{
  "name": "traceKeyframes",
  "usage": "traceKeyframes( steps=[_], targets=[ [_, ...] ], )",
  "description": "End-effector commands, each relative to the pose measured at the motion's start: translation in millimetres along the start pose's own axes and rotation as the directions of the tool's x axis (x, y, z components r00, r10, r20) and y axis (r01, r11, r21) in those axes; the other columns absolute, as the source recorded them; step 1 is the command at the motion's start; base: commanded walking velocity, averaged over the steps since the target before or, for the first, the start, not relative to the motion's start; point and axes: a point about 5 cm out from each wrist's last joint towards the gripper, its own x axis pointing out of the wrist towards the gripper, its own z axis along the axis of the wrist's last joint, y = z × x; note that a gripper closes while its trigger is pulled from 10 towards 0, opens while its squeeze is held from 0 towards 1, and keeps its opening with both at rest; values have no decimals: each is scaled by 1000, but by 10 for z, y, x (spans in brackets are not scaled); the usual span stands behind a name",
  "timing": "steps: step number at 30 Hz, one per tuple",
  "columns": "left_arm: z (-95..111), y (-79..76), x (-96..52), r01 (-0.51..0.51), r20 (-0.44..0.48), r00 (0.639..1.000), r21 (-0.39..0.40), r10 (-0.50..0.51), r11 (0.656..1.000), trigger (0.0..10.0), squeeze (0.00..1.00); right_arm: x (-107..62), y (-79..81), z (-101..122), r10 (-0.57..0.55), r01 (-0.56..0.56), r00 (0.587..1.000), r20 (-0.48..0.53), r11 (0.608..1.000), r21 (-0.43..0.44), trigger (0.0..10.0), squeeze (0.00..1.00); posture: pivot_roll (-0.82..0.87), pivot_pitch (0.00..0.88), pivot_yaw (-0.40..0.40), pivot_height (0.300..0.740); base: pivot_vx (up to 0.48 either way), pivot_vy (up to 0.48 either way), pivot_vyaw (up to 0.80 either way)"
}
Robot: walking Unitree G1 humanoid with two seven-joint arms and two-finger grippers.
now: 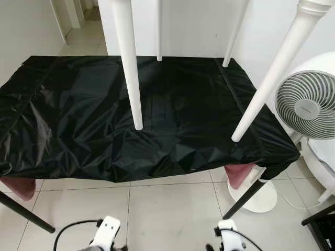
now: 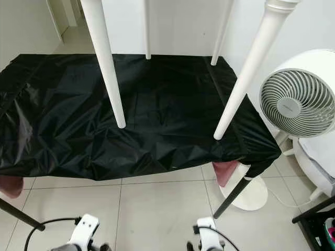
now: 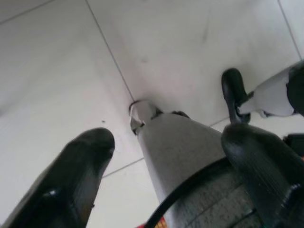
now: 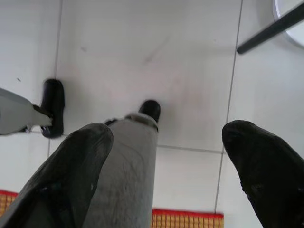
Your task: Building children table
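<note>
Four white tapered table legs come down from the top of the picture over a table draped in black sheet (image 1: 78, 115). The two near legs (image 1: 131, 78) (image 1: 272, 78) end with thin tips above the sheet's front half. The two far legs (image 1: 159, 31) (image 1: 234, 36) end near its back edge. Whether the tips touch the sheet I cannot tell. Both arms hang low over the tiled floor. My left gripper (image 3: 168, 140) and right gripper (image 4: 166, 135) are open, holding nothing, with my own grey leg (image 4: 128, 171) seen past the fingers.
A white pedestal fan (image 1: 306, 104) stands close to the table's right front corner, its round base (image 1: 261, 201) on the floor. The draped table has slanted black legs (image 1: 246, 196) (image 1: 26, 214). A dark rack (image 1: 322, 227) sits at the lower right. A doorway (image 1: 78, 21) opens at the back left.
</note>
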Motion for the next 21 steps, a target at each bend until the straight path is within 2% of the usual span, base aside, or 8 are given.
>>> traceKeyframes(
  steps=[1, 4, 6, 7, 10, 17, 18, 21],
  targets=[
    [-105, 9, 7, -205, -54, 977, 61, 208, 977, 10000, 0, -10, 29, -87, -19, 20, 999, -36, 999, 33, 10000, 0, 66, 29, 6, 740, 0, 0, 0],
    [-103, -75, 31, -167, -49, 984, 38, 169, 985, 10000, 0, -11, 75, -121, -14, 16, 999, -49, 999, 43, 10000, 0, 74, 21, 1, 740, 0, 0, 0],
    [-96, -230, 73, -96, -56, 993, 88, 101, 992, 10000, 0, 1, 189, -128, 17, -18, 998, -56, 1000, -19, 10000, 0, 82, 13, -13, 740, 0, 0, 0],
    [-87, -251, 82, -86, -61, 994, 121, 94, 989, 10000, 0, 5, 205, -120, 21, -23, 998, -55, 999, -44, 10000, 0, 82, 12, -14, 740, 0, 0, 0],
    [-62, -247, 88, -90, -61, 993, 166, 101, 982, 10000, 0, 6, 201, -118, 23, -27, 998, -60, 997, -71, 10000, 0, 81, 10, -14, 740, 0, 0, 0],
    [-93, -296, 91, -91, -53, 994, 152, 100, 984, 10000, 0, 5, 186, -125, 12, -17, 998, -68, 997, -69, 10000, 0, 85, 2, -17, 740, 0, 0, 0],
    [-108, -332, 93, -84, -49, 995, 143, 91, 986, 10000, 0, 5, 182, -128, 9, -13, 997, -71, 998, -62, 10000, 0, 80, 0, -15, 740, 0, 0, 0],
    [-197, -461, 97, -62, -63, 995, 180, 74, 982, 10000, 0, 6, 194, -133, 12, -18, 997, -76, 997, -71, 10000, 0, 61, 0, -9, 740, 0, 0, 0]
  ],
)
